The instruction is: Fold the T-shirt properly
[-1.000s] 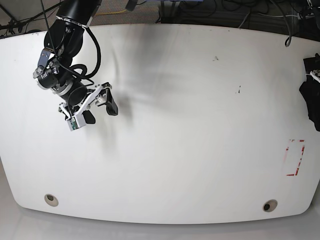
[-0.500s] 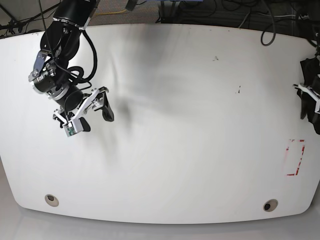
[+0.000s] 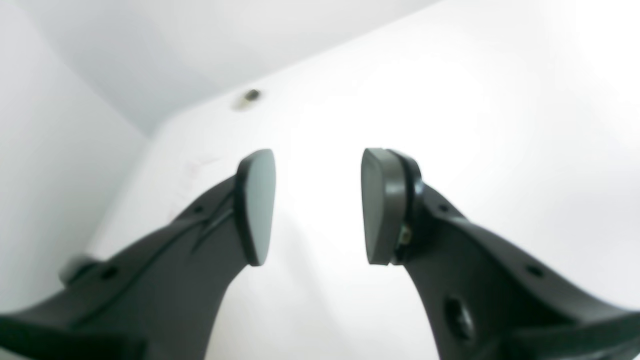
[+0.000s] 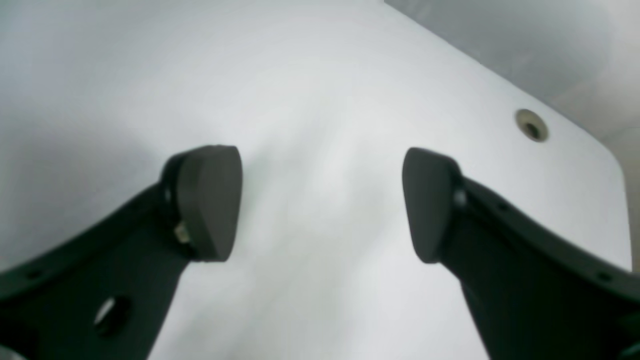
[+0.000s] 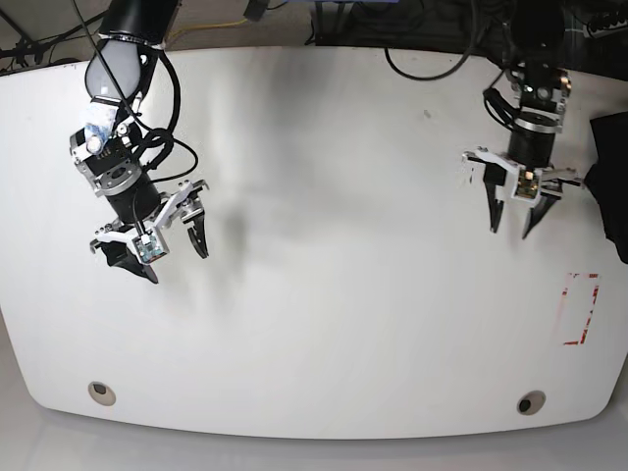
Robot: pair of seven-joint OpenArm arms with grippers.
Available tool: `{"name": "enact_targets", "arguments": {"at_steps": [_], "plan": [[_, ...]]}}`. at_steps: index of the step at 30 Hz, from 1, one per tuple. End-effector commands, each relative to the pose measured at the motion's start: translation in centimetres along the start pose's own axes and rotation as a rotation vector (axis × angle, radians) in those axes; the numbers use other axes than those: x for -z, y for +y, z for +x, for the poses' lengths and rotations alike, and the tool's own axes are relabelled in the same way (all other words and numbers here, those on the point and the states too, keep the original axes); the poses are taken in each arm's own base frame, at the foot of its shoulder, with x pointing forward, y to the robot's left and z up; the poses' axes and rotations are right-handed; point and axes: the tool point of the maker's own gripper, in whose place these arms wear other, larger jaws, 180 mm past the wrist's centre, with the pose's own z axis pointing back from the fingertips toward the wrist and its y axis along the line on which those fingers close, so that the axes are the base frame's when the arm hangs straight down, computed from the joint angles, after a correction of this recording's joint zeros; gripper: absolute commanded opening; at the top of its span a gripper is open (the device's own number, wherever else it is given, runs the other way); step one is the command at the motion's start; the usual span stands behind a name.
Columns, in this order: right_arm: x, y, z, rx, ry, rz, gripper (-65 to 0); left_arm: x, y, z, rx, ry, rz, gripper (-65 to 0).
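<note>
**T-shirt at table edge, both grippers empty**

T-shirt (image 5: 613, 186) bunched at far right edge of white table (image 5: 343, 294), mostly out of frame. Left gripper (image 5: 517, 224) just beside it, not touching, jaws partly apart, holding nothing. Right gripper (image 5: 167, 250) well apart at opp. side, jaws wide, also empty.

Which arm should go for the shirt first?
Left, probably. Its open end effector hangs near the table's far right side, close to the shirt draped off that edge. The right end effector, also open, is far across the table.
</note>
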Motion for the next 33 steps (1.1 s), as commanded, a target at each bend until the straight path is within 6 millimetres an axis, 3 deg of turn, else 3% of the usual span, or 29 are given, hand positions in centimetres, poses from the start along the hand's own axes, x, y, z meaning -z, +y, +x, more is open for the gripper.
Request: {"name": "enact_targets", "arguments": {"at_steps": [1,4,7,12,17,21,29,33], "plan": [[0.2,0.9,1.1,0.014,-0.097,-0.006,-17.6,-0.9,-0.5,1.7,0.009,-0.043,0.01,-38.7],[-1.6,1.6,-1.7,0.048,-0.075,-0.027,-17.6,-4.1,-2.5,1.2,-0.027,-0.002,-0.01,-38.9],[-2.9,1.5,-2.9,0.127,-0.097,-0.053,-17.6,-5.9,-4.3,0.5,-0.076,0.04,-0.022,-38.9],[-6.0,4.2,-5.9,0.233,-0.044,-0.025,-17.6,-10.2,-6.1,-2.8,-0.096,0.18,-0.07,-39.2],[-9.8,6.9,-9.5,0.344,0.04,0.013,-17.6,-14.3,-7.3,-4.2,-0.109,0.251,-0.108,-39.3],[-12.3,7.7,-10.6,0.43,0.031,-0.002,-17.6,-17.1,-8.1,-4.0,-0.123,0.246,-0.14,-39.4],[-17.9,11.8,-14.6,0.518,0.198,0.025,-17.8,-23.0,-9.8,-4.7,-0.196,0.324,-0.189,-39.4],[-20.0,13.5,-15.0,0.577,0.211,0.009,-17.8,-25.3,-9.4,-5.9,-0.269,0.364,-0.191,-39.4]]}}
